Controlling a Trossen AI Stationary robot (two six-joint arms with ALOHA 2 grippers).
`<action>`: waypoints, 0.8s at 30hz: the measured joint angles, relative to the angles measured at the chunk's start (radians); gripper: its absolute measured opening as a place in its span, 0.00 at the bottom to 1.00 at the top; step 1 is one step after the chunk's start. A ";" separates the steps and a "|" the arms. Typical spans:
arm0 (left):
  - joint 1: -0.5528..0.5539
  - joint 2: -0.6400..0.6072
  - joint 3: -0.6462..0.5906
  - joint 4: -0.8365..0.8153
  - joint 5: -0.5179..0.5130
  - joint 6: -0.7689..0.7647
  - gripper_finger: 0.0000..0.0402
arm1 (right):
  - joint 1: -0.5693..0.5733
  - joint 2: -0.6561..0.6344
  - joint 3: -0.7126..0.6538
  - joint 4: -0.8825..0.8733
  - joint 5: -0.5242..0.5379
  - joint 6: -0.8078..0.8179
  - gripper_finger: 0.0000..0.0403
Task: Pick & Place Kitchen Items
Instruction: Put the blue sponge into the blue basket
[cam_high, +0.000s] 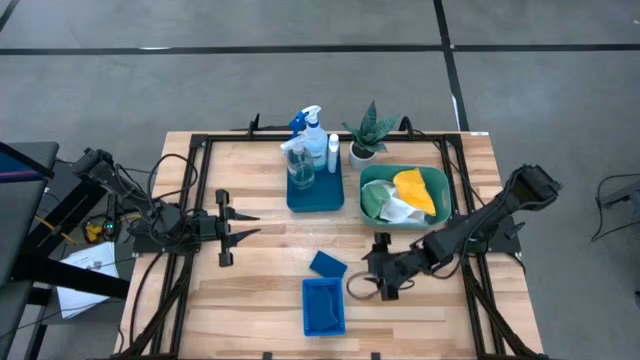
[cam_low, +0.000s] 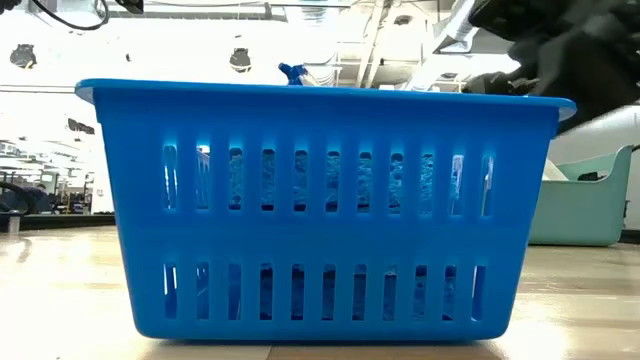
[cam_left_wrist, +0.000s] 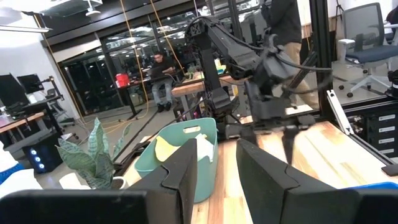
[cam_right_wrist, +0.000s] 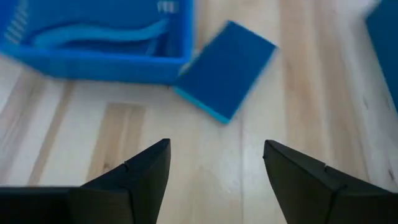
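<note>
The blue sponge (cam_right_wrist: 227, 70), centre-top of the right wrist view, appears light and compressible; grip its flat edges with the right gripper (cam_right_wrist: 214, 165), fingers wide open and empty.

Near the right gripper (cam_high: 372, 283) lie one blue sponge (cam_high: 327, 264) and one slotted blue basket (cam_high: 323, 306); farther off, three bottles (cam_high: 310, 150), three cloths (cam_high: 405, 195), one potted plant (cam_high: 366, 135).

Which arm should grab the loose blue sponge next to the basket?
Probably right. The right gripper is open just beside the blue sponge, which lies on the table against the blue basket and shows ahead of its fingers in its wrist view. The left gripper, also open, sits farther off.
</note>
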 joint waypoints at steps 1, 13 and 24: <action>0.000 0.000 0.000 0.000 0.000 0.000 0.27 | 0.008 0.023 0.000 0.030 0.001 -0.046 0.62; 0.000 0.000 0.000 0.001 0.000 0.000 0.27 | -0.055 0.236 0.117 0.113 -0.068 -0.291 0.56; 0.000 0.000 0.000 0.000 0.000 0.000 0.27 | -0.107 0.312 0.118 0.170 -0.149 -0.320 0.42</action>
